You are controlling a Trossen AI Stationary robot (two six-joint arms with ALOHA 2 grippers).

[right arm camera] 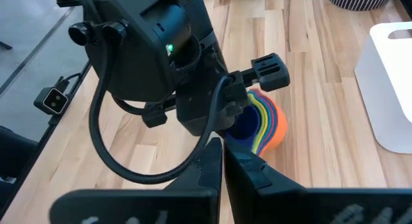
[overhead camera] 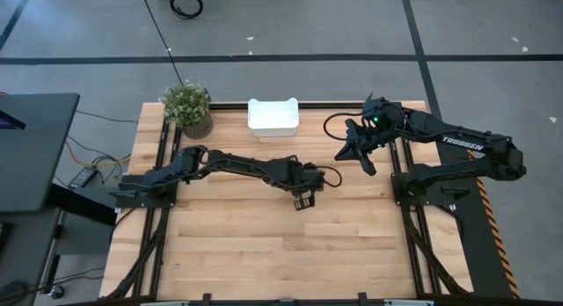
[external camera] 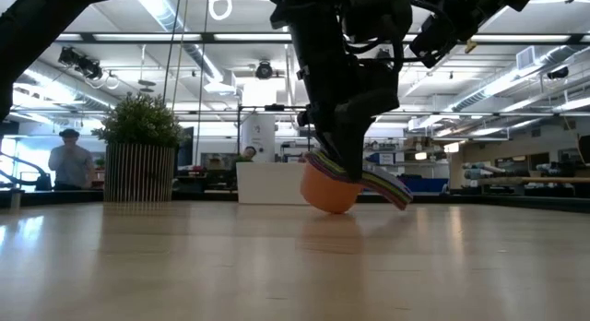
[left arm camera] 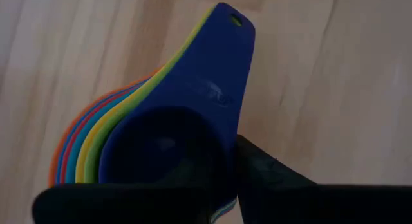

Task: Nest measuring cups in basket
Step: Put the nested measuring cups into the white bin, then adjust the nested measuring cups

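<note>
— What's on the table (overhead camera: 264, 244) from where you stand?

— A pale wooden top with a dark arm on each side. The left arm reaches far across toward the middle, and the left gripper (overhead camera: 303, 200) is down at the surface there. The right arm is folded back near the far right corner, with the right gripper (overhead camera: 356, 152) up off the wood and carrying nothing; its two fingers (right arm camera: 222, 161) lie pressed together.

— And the basket?

— The white basket (overhead camera: 273, 115) sits at the far edge, about the middle, well apart from both grippers. Nothing shows inside it from above. A potted plant (overhead camera: 187, 108) stands just to its left, near the far left corner.

— Where are the cups?

— The measuring cups (external camera: 343, 184) are already nested into one stack, orange outermost, then red, yellow, green, with dark blue innermost. The stack is in the left gripper, out on the open wood nearer to us than the basket. It is tilted, the orange bottom touching the table or just above it, the handles fanned out to one side.

— How does that claw have it?

— Narrowly closed on the stack at the rim: one finger (left arm camera: 270, 176) lies against the blue cup's side, by its handle.

— Anyone about?

— A person (external camera: 70, 160) stands far back in the room, behind the plant.
</note>
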